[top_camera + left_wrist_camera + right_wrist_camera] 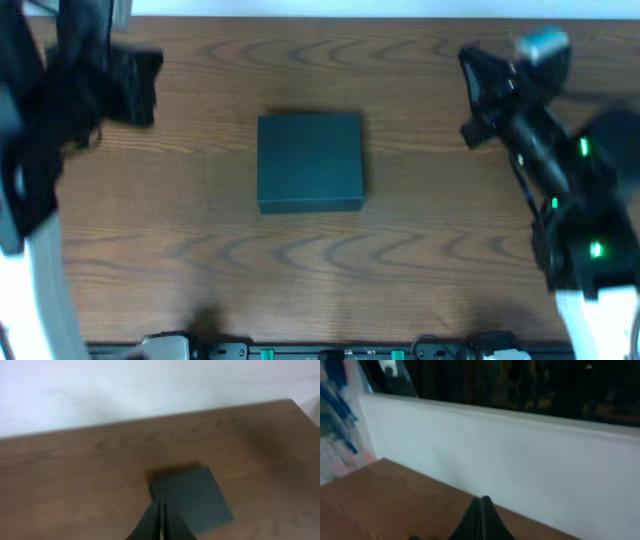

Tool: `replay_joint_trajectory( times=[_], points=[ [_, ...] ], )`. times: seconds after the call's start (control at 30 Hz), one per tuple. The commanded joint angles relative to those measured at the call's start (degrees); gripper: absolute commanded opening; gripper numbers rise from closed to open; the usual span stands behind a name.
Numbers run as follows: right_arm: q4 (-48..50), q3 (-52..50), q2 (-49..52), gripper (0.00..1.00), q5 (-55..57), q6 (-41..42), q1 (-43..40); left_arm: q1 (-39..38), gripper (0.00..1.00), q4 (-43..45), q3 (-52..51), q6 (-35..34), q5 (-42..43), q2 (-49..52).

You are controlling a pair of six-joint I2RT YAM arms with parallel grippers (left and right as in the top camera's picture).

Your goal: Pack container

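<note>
a wooden table point(420, 250) bears one closed container point(310, 160).

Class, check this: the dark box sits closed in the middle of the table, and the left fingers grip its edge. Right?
No. The left gripper is clear of the container, off to its side with fingers shut on nothing; the overhead view shows it. The rest holds.

Soft, even light; every view blurred, container point(310, 162) casting faint shadow
</note>
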Motion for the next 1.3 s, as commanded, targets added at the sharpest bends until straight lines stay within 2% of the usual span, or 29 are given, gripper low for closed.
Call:
replay_joint_trajectory(
  times=[0.0,0.1,0.17,0.2,0.23,0.27,0.3,0.33,0.37,0.53,0.83,1.03,1.13,1.2,1.27],
  points=[
    [1.3,-3.5,-4.2,0.02,0.5,5.0,0.3,-0.3,0.06,1.1,-8.9,1.4,2.8,-6.2],
    [-1.4,-3.5,-7.7,0.02,-0.1,9.2,0.3,-2.2,0.06,2.5,-15.6,-0.2,3.1,-13.7],
    [-7.8,-3.5,-9.2,0.08,-0.7,11.3,0.3,-3.3,0.06,1.8,-18.2,-0.2,2.9,-17.4],
    [-11.0,-3.5,-9.5,0.14,-1.1,11.9,0.3,-3.4,0.08,1.0,-18.9,-0.2,2.7,-18.7],
    [-14.4,-3.5,-9.7,0.24,-1.9,12.5,0.3,-3.4,0.2,-0.1,-19.4,-0.2,2.8,-19.9],
    [-17.6,-3.5,-9.6,0.38,-2.7,12.5,0.3,-3.4,0.42,-1.3,-19.5,-0.2,2.8,-20.6],
    [-20.3,-3.5,-9.6,0.54,-2.9,12.5,0.3,-3.4,0.97,-2.4,-19.5,-0.2,2.8,-21.2],
    [-23.0,-3.5,-9.5,0.86,-2.9,12.5,0.3,-3.4,0.95,-3.1,-19.5,-0.2,2.8,-21.7],
    [-25.4,-3.5,-9.5,0.99,-2.9,12.5,0.3,-3.4,0.95,-3.7,-19.5,-0.2,2.8,-22.0],
    [-35.7,-3.5,-8.4,0.99,-2.0,12.3,0.3,-3.4,0.96,-7.7,-19.5,-0.1,2.5,-22.4],
    [-49.2,-3.5,-6.1,0.99,-2.0,12.3,0.3,-3.4,0.95,-8.1,-19.5,-0.1,2.5,-22.4],
    [-50.6,-3.5,-5.4,0.99,-2.0,12.3,0.3,-3.4,0.96,-8.1,-19.5,-0.1,2.2,-22.4],
    [-50.6,-3.5,-5.3,0.99,-2.0,12.3,0.3,-3.4,0.95,-9.0,-19.5,0.1,-5.0,-23.5],
    [-50.6,-3.5,-5.3,0.99,-2.0,12.3,0.3,-3.4,0.95,-9.0,-20.4,0.1,-5.2,-25.2],
    [-50.6,-3.5,-5.3,0.99,-2.0,12.3,0.3,-3.4,0.95,-5.0,-25.0,0.1,-6.3,-28.7]
  ],
)
